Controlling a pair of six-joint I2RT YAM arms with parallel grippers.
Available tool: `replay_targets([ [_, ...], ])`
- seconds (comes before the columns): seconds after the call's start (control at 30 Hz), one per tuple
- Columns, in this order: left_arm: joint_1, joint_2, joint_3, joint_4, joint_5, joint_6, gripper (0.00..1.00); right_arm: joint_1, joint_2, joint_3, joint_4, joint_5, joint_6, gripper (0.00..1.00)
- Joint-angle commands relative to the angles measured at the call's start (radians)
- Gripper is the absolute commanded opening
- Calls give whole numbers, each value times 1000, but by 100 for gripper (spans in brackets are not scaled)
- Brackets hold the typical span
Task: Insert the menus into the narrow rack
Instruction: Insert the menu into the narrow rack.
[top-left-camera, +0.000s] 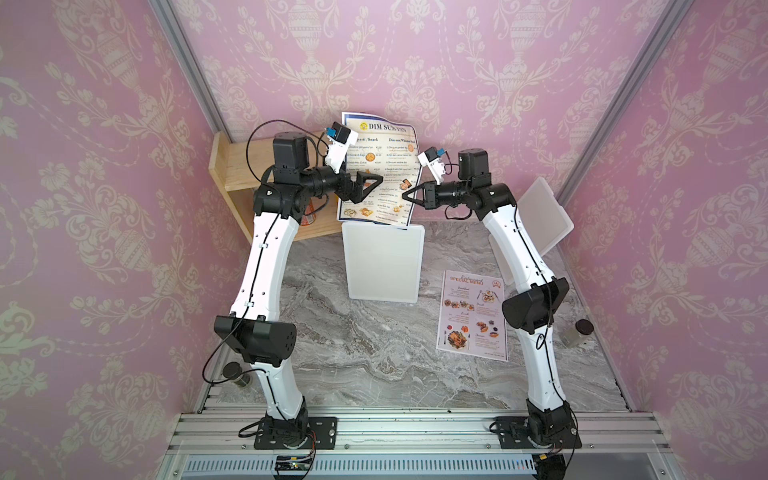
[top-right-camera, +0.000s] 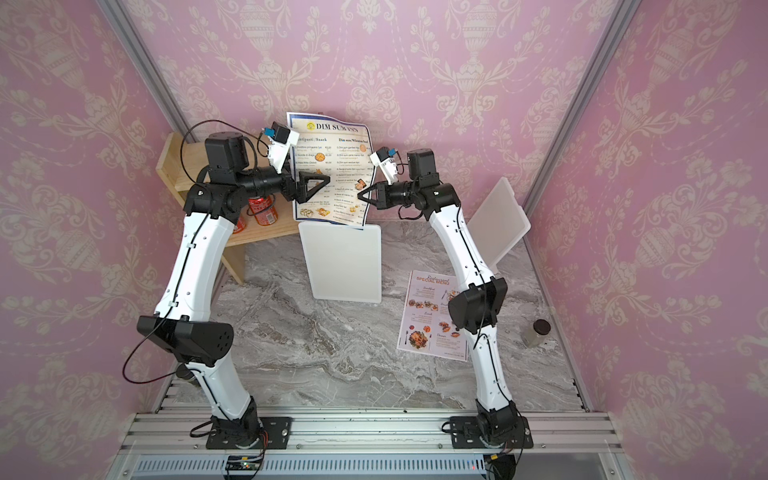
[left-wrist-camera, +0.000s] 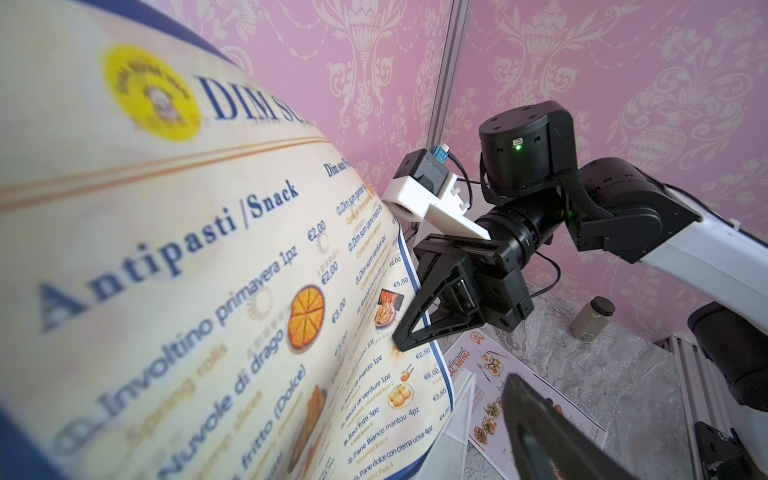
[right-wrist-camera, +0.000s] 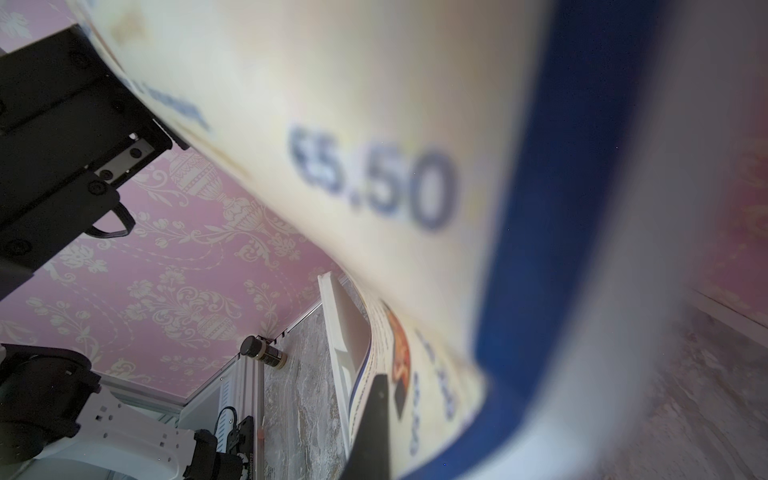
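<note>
The blue-bordered "DIM SUM INN" menu (top-left-camera: 380, 166) (top-right-camera: 330, 166) (left-wrist-camera: 208, 270) stands upright and bowed. Its bottom edge is at the top of the white narrow rack (top-left-camera: 382, 262) (top-right-camera: 343, 262) (right-wrist-camera: 336, 332). My right gripper (top-left-camera: 409, 197) (top-right-camera: 363, 197) (left-wrist-camera: 399, 340) (right-wrist-camera: 390, 415) is shut on the menu's right edge. My left gripper (top-left-camera: 376, 183) (top-right-camera: 326, 180) is open in front of the sheet's left half. Only one of its fingers (left-wrist-camera: 540, 436) shows in the left wrist view. The pale "SPECIAL MENU" sheet (top-left-camera: 473, 316) (top-right-camera: 432, 316) (left-wrist-camera: 490, 374) lies flat on the marble table, under the right arm.
A wooden shelf (top-left-camera: 232, 166) stands at the back left with orange cans (top-right-camera: 262, 210) under it. A white panel (top-left-camera: 540, 216) leans on the right wall. Small dark-lidded jars sit at the right (top-left-camera: 577, 332) and front left (top-left-camera: 235, 372) table edges.
</note>
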Motion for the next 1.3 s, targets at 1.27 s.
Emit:
replay_targets([
  [1.27, 24, 17, -23, -54, 31, 41, 95, -37, -72, -50, -34, -182, -56, 0],
])
